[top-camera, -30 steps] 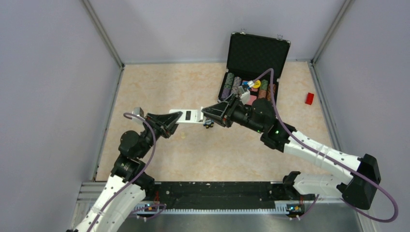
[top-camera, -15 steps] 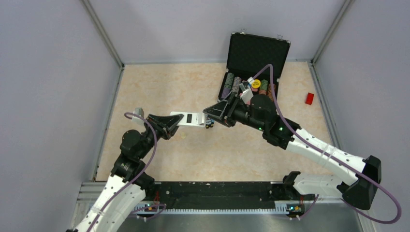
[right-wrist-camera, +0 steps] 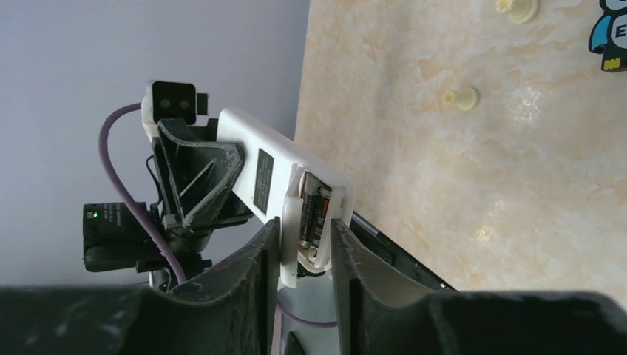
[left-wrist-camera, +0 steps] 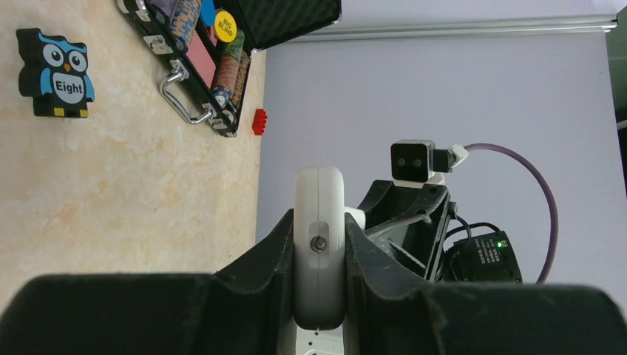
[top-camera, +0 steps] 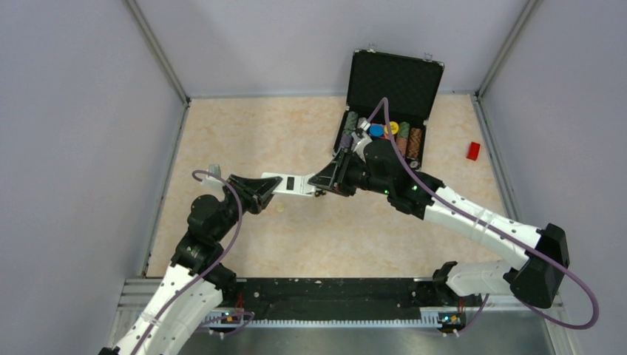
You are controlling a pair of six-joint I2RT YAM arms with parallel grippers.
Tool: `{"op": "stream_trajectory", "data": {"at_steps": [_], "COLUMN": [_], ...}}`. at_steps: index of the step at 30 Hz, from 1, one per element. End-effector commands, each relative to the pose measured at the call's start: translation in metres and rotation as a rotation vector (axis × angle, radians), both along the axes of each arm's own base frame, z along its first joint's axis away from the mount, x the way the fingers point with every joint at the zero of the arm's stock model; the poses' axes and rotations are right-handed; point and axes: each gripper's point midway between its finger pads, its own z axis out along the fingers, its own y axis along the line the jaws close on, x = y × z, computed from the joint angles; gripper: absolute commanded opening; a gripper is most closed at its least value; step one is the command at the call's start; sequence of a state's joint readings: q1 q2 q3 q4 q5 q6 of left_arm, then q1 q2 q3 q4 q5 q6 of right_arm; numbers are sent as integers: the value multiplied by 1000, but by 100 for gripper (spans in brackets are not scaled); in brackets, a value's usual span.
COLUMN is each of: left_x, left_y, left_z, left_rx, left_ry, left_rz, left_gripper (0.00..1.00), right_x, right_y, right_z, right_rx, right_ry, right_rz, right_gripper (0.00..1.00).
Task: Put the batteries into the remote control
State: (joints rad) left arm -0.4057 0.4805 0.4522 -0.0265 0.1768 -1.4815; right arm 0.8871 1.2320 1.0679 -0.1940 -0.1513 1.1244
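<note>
1. White shells, black joints on left arm (top-camera: 171,305) and right arm (top-camera: 480,225), up from the black base rail (top-camera: 333,290).
2. Purple cable (top-camera: 235,214) looping along each, rising from that rail.
3. Black wedge-shaped fingers (left-wrist-camera: 259,262) on left pincer (left-wrist-camera: 319,231), right pincer (right-wrist-camera: 304,231).
4. Small green light (top-camera: 415,188) beyond the rail, right arm.

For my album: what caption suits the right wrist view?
Two dark cylindrical batteries sit inside the slim white plastic remote control, its far end in the left gripper.

Slim white plastic remote control (right-wrist-camera: 275,164) — bay open, two thin dark batteries (right-wrist-camera: 314,214) inside — end pinched by right gripper (right-wrist-camera: 303,231); left gripper (right-wrist-camera: 233,174) holds far end.
</note>
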Motion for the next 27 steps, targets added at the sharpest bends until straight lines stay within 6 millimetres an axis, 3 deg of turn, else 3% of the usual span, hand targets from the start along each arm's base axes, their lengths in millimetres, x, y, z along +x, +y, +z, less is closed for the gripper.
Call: {"op": "stream_trajectory", "data": {"at_steps": [1,12,19,27], "left_x": [-5,-4,-4,-7], "left_y": [-1,4,5,3], "left_z": [32,20,20,29], "left_rx": [-10,109,141,77], "left_ry": [-97,-81,-111,-111], "left_rz": [-16,4,4,-6], "left_gripper": [0,0,0,0], "right_x": [0,1,-2,-11], "right_y": [6,3,4,10], "right_z": [28,36,43,54], "right_rx": [47,32,51,233], "right_ry": [-49,-74,-84,-57], "right_rz": [28,27,38,55], "right_gripper": [28,2,0,0]}}
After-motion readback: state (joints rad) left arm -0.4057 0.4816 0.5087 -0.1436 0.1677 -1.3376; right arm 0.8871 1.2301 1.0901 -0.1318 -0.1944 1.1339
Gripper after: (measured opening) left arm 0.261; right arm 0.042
